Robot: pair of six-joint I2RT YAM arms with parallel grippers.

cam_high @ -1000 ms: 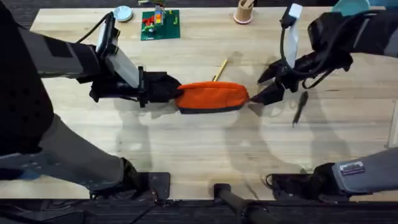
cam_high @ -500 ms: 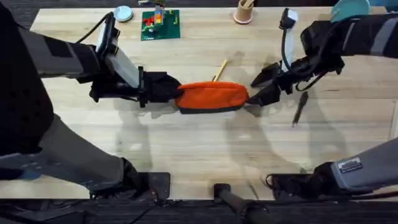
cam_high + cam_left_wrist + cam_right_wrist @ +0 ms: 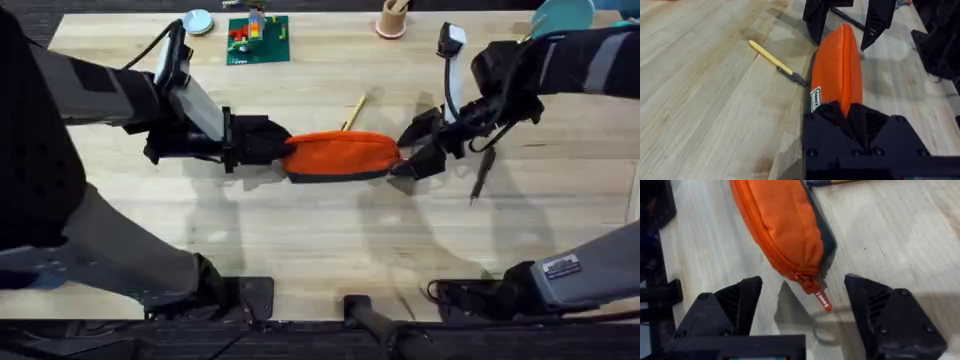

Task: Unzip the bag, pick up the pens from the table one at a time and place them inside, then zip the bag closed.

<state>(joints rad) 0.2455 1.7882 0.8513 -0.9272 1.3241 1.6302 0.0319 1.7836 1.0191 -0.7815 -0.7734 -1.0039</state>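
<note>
Left tool (image 3: 280, 147) grips bag (image 3: 342, 156) | right tool (image 3: 805, 311) open, seemingly astride pull tab (image 3: 822, 300)

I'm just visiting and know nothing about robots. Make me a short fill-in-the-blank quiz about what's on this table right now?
1. The left gripper is shut on one end of the ____ bag.
2. The right gripper has its fingers ____ around the pull tab.
3. The bag's zipper is ____.
4. The black pen lies on the ____.

Missing words: orange; open; closed; table

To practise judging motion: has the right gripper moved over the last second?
Yes. The right gripper has shifted left, away from the black pen and up to the bag, open.
</note>
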